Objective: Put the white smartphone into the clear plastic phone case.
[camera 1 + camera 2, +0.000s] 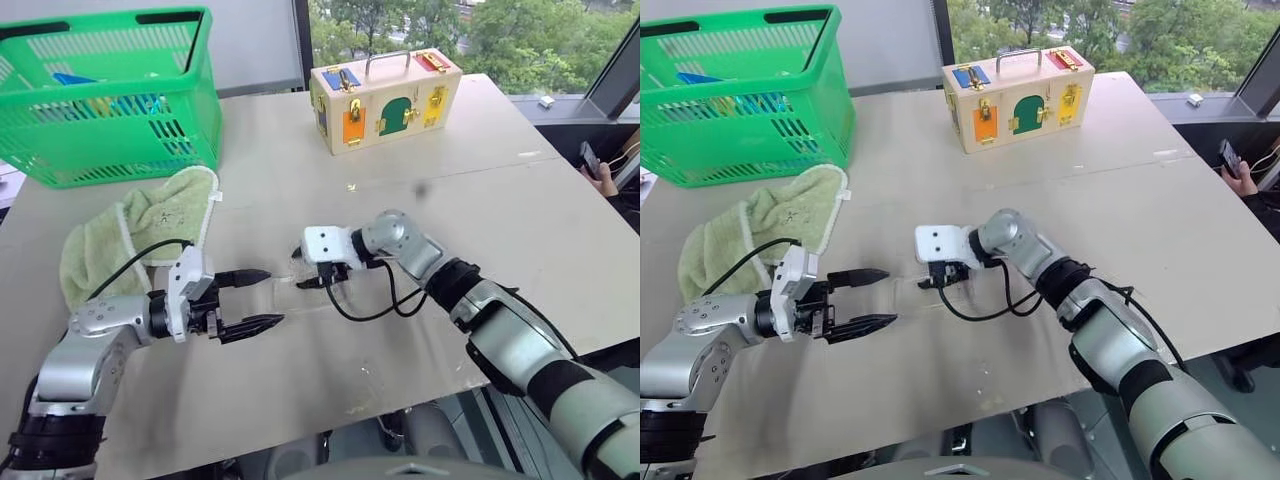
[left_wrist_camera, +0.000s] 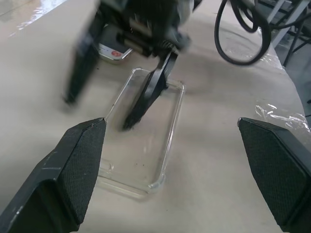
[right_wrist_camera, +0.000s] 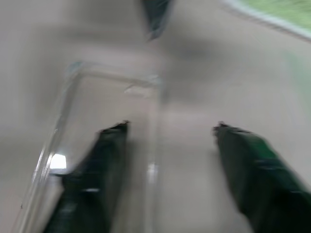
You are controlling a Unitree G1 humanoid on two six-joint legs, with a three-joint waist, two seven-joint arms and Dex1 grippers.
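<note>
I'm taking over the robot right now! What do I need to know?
Left claw: open, empty, low over the table, aimed at the case.
Right claw: open, empty, over the clear plastic phone case, one finger dipping inside it.
Case: flat on the table between the claws, open side up, looks empty.
White smartphone: I cannot make it out for sure.
Done: nothing is in the case yet.
Left: find the phone and put it into the case.

The phone case (image 2: pixel 141 145) was clear, glossy plastic on the desk's (image 1: pixel 500 230) matt, smooth top. The basket (image 1: pixel 110 100) was green plastic lattice, the towel (image 1: pixel 140 230) soft nubbly cloth, the box (image 1: pixel 385 100) pale wood.
</note>
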